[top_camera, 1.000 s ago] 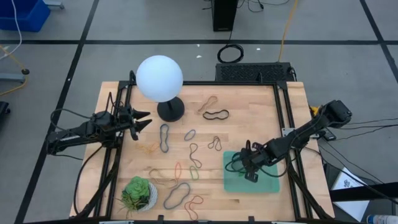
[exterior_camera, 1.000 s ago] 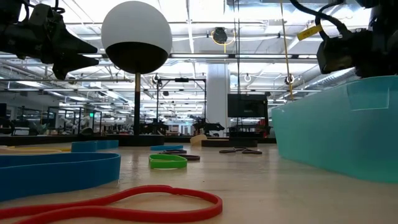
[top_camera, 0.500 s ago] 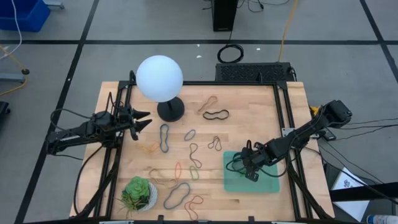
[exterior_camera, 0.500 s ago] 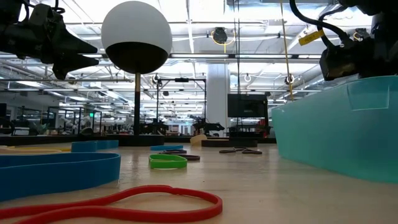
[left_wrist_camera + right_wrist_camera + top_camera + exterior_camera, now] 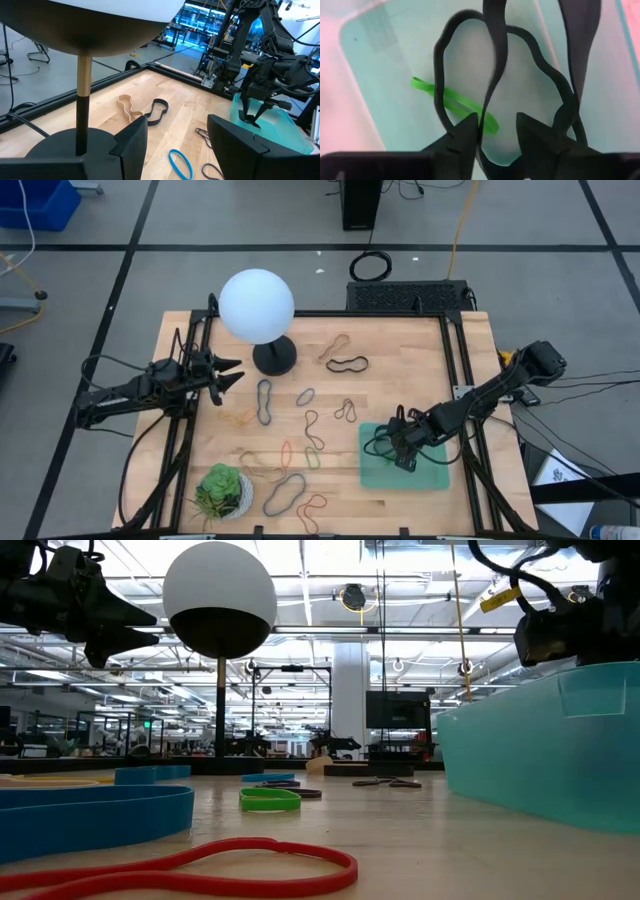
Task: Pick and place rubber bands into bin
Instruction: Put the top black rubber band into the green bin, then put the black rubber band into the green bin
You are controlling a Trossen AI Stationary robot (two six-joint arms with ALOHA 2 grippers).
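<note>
Dangling black rubber band (image 5: 495,85) partly hides green band (image 5: 452,102) in bin (image 5: 380,100).

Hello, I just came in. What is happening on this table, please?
The robot is collecting rubber bands from a wooden table into a mint-green bin. The right gripper is over the bin with a black rubber band hanging between its fingers; a green band already lies inside. The left gripper waits open in the air near the white globe lamp. Many bands are still scattered on the table, beside a potted succulent.
</note>
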